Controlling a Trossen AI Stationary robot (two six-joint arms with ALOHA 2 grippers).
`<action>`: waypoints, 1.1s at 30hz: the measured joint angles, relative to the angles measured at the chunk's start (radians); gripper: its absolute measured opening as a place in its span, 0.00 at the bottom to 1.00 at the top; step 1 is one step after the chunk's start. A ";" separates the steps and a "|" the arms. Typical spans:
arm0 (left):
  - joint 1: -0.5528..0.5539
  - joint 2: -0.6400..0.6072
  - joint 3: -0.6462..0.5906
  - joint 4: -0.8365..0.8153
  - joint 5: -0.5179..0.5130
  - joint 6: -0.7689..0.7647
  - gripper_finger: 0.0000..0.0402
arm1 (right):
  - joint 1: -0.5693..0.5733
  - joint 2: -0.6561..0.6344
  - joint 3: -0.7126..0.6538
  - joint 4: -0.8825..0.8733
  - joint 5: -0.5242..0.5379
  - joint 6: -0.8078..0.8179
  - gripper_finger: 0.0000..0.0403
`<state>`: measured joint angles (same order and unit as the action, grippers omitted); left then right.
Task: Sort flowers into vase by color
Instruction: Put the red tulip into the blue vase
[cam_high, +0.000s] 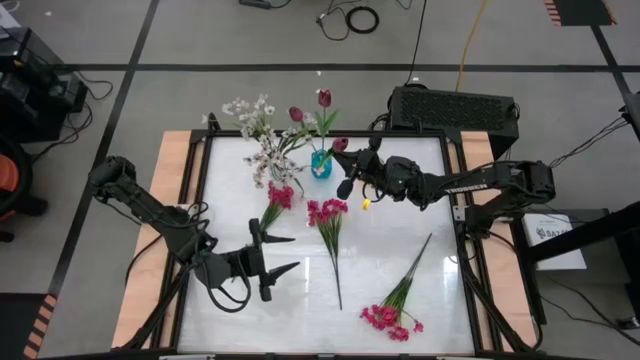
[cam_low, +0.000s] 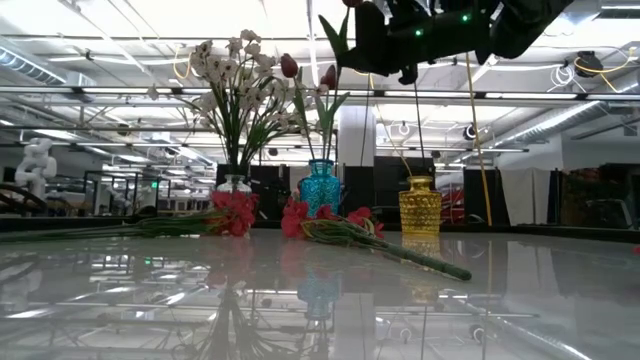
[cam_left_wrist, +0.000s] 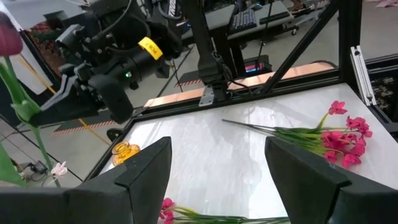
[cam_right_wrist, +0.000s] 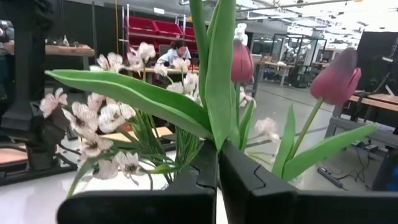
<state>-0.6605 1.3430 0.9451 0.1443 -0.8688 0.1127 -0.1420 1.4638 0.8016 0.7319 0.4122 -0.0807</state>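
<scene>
our right hand is clamped on a maroon tulip stem, hovering just beside the blue vase that already holds two tulips. we should lower the stem straight into its mouth. our left hand waits apart over the counter, near three pink flowers.

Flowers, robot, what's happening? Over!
Right end effector shut on maroon tulip by teal vase. Left end effector open, hovering. Three pink sprigs lie on table. Nothing blocking.
</scene>
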 joint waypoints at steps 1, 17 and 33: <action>0.000 0.000 0.000 -0.001 0.000 0.000 0.66 | 0.000 0.006 0.000 0.000 0.000 0.001 0.00; 0.000 0.000 0.000 -0.016 0.000 0.000 0.66 | 0.013 0.000 0.017 0.050 0.001 -0.009 0.00; 0.000 0.000 0.000 -0.027 0.000 -0.002 0.66 | 0.022 0.000 0.059 -0.043 0.007 -0.013 0.00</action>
<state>-0.6605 1.3430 0.9451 0.1177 -0.8684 0.1112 -0.1201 1.4643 0.8604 0.6886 0.4194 -0.0932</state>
